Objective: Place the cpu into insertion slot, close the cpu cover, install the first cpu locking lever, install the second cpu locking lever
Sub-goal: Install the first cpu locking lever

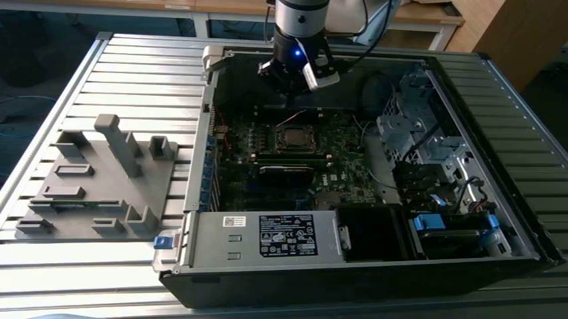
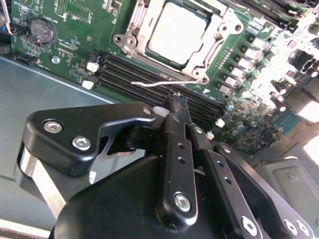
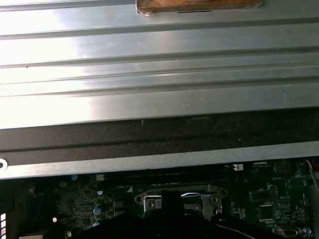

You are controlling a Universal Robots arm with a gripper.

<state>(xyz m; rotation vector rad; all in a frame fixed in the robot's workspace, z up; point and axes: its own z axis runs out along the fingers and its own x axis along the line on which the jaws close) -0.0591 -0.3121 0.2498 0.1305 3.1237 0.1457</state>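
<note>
My gripper (image 2: 177,103) was pinched narrow, its black metal fingers (image 2: 174,144) pressed tip to tip with nothing seen between them. They were flat, matte bars studded with round silver bolts. Just past my fingertips ran the long black ribbed memory slots (image 2: 134,74). Beyond those sat the chip (image 2: 177,32), a flat square with a dull silver top, lying in the socket (image 2: 124,41). The thin metal cover (image 2: 199,56) framed its edges. A slim, shiny wire lever (image 2: 152,83) lay between the socket and my fingertips, over the memory slots. The green board (image 2: 75,30) around it was crowded with small parts and a round coin battery (image 2: 41,31).

In the exterior view, my gripper (image 1: 297,85) hung inside the open black computer case (image 1: 355,282), just behind the socket (image 1: 294,136). A grey power box (image 1: 266,236) sat well in front of me. The case rested on a ribbed, brushed-metal table (image 1: 133,73), beside a grey moulded plastic stand (image 1: 98,179), with wooden desks (image 1: 426,13) behind
</note>
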